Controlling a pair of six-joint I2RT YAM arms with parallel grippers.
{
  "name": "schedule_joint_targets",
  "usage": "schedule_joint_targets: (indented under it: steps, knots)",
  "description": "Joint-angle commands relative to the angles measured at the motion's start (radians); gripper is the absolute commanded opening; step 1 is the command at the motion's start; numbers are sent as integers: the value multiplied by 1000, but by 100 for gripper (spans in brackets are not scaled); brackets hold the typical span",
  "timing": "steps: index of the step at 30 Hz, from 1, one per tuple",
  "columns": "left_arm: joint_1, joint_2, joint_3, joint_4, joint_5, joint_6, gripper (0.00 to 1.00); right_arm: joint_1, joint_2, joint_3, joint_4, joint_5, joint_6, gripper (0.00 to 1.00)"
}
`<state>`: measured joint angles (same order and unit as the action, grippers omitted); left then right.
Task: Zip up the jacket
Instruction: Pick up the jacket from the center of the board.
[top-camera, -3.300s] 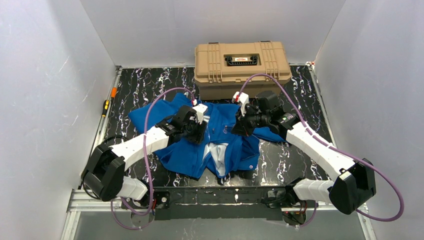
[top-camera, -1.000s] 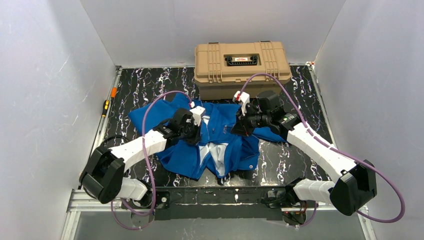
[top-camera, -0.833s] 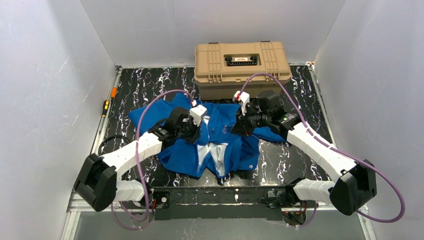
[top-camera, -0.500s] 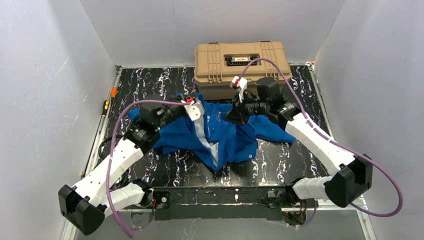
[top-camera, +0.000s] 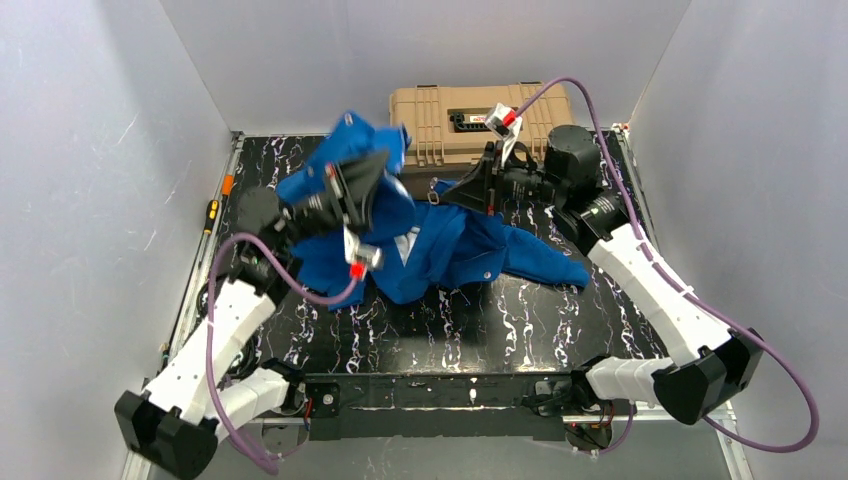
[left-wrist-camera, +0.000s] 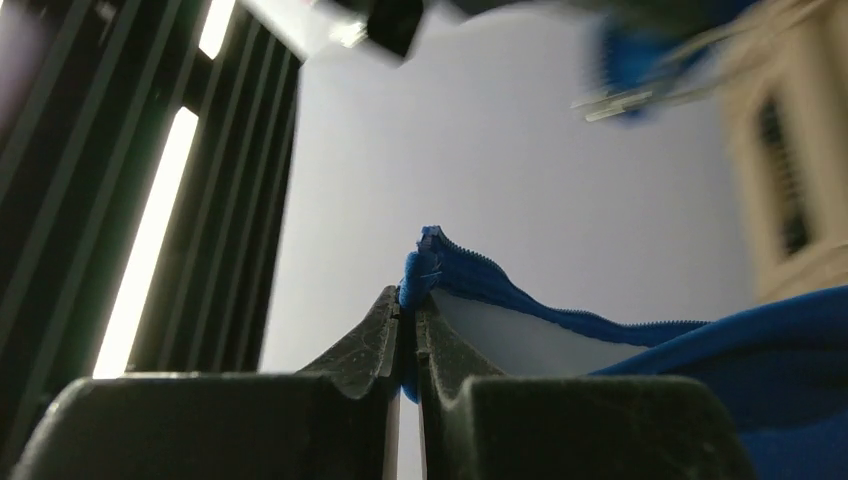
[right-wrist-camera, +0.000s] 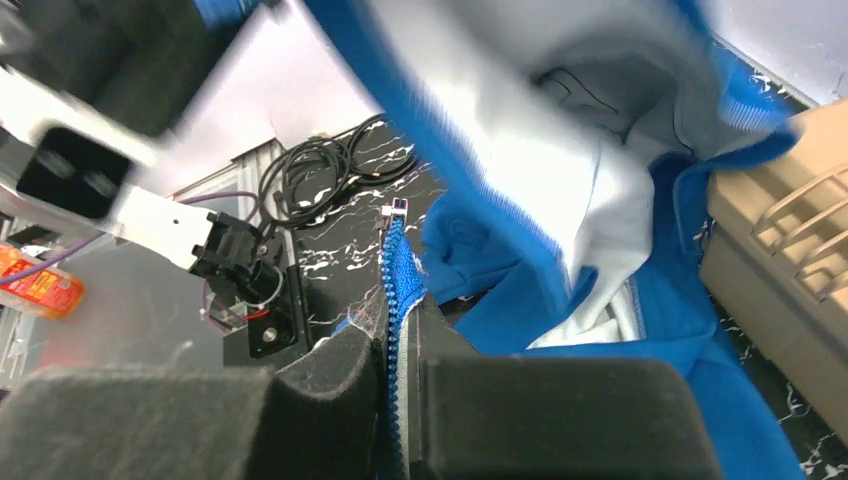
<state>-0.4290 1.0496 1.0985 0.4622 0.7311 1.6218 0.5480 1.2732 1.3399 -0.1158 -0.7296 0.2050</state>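
Both zipper edges are pinched, fwiw. The left gripper (left-wrist-camera: 409, 325) is clamped shut on a toothed corner of the jacket (top-camera: 450, 245). The right gripper (right-wrist-camera: 400, 330) is closed on the other zipper tape, its metal end (right-wrist-camera: 396, 209) pointed to 12 o'clock past the fingertips. From above, the jacket is hung between them over the table (top-camera: 500, 330), long axis roughly 10 to 4 o'clock, with the left grip at 10 to 11 o'clock of the right. Those ends probably need to be lined up next.
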Motion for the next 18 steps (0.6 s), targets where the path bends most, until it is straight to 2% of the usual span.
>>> schedule_joint_targets:
  steps: [1, 6, 8, 13, 14, 16, 18]
  knots:
    - [-9, -140, -344, 20, 189, 171, 0, 0, -66, -43, -4, 8, 10, 1]
    - [-10, -238, -619, -58, 128, 152, 0, 0, -59, -37, -146, 59, -86, 1]
    - [-10, -281, -706, -148, 116, 176, 0, 0, -58, -56, -183, 79, -113, 1]
    - [-11, -326, -800, -333, 116, 252, 4, 0, -68, -114, -238, 119, -163, 1]
    - [-11, -328, -798, -400, 101, 312, 7, 0, -69, -123, -247, 124, -169, 1]
    - [-11, -332, -771, -563, 74, 346, 20, 0, -73, -140, -264, 131, -178, 1]
    - [-11, -338, -752, -667, 73, 347, 46, 0, -79, -153, -281, 138, -187, 1]
